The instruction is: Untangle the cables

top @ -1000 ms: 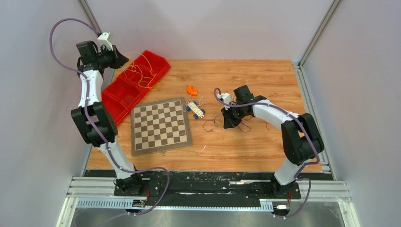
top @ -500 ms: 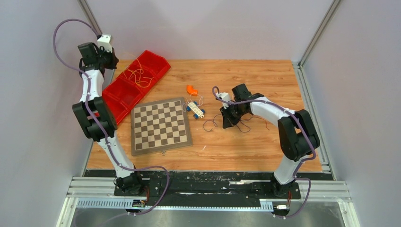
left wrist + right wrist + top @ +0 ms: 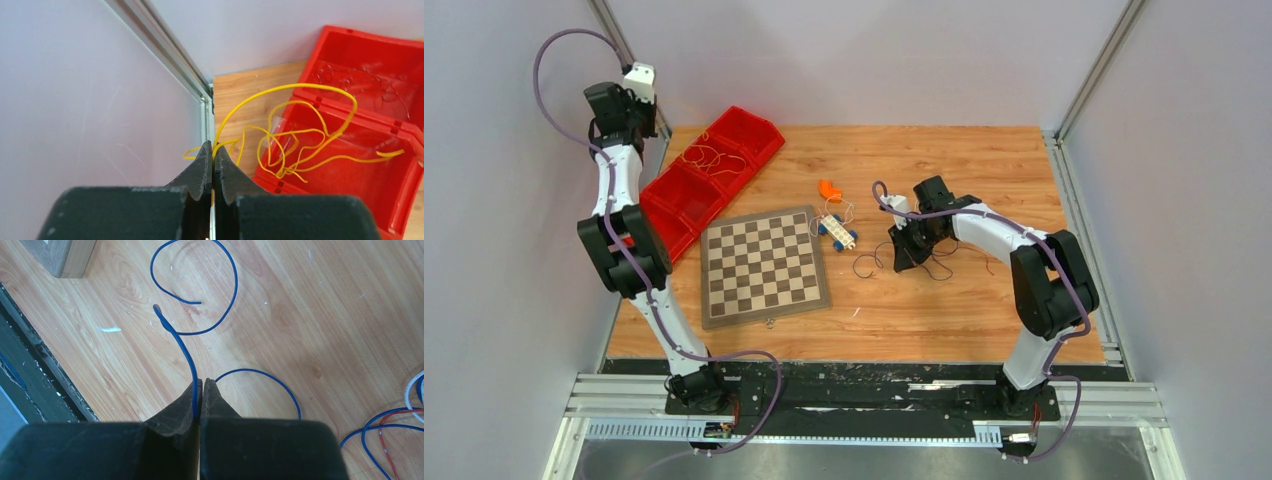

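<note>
Bright, even, diffuse light in all views. Faint soft shadow beside blue cable (image 3: 181,342) on wooden table (image 3: 310,315). Top view sharp. Close-up left gripper (image 3: 213,147) and right gripper (image 3: 201,384) slightly soft; left background soft too.

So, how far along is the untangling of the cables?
Done: the yellow cable lies apart, mostly over the red tray. In hand: the left pincer is shut on its end, the right pincer on a blue cable. Left: the crossed blue, red and white strands beside it.

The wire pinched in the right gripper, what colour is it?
The wire is blue; the right wrist view shows it best, clamped in the right gripper.
</note>
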You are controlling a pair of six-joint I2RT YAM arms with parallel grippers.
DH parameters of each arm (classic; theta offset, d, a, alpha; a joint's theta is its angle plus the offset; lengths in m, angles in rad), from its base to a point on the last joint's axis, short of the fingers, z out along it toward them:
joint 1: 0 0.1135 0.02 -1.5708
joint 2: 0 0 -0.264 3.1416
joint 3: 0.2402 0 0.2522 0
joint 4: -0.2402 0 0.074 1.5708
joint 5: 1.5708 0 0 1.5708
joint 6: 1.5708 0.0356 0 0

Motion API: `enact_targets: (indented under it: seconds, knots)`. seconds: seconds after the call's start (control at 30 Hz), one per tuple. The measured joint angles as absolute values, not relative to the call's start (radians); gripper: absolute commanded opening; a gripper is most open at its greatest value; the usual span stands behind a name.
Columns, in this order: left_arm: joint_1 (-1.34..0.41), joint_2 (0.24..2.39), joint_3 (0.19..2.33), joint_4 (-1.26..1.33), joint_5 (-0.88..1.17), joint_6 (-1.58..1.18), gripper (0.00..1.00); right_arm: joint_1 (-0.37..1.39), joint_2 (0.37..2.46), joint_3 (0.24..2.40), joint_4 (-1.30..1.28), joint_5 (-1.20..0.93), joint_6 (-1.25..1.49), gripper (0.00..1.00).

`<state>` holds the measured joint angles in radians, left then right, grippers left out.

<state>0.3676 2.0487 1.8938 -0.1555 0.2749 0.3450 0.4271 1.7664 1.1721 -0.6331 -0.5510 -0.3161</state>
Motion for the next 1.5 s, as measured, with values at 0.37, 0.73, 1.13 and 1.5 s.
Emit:
enact_targets:
  seconds: [0.37,0.73,1.13,1.5]
  knots:
    - [0.258,2.112,1.924,-0.397,0.273,0.596,0.00,0.427,1.773,1.173,-0.636,-0.554,-0.316,0.01]
    - [0.202,2.275,1.974,-0.479,0.267,0.680,0.01,0.427,1.785,1.177,-0.648,-0.559,-0.316,0.01]
    - [0.196,2.283,2.000,-0.453,0.281,0.612,0.69,0.427,1.794,1.182,-0.655,-0.587,-0.315,0.00]
    - [0.197,1.939,1.932,-0.547,0.354,0.472,1.00,0.427,1.753,1.245,-0.703,-0.669,-0.297,0.00]
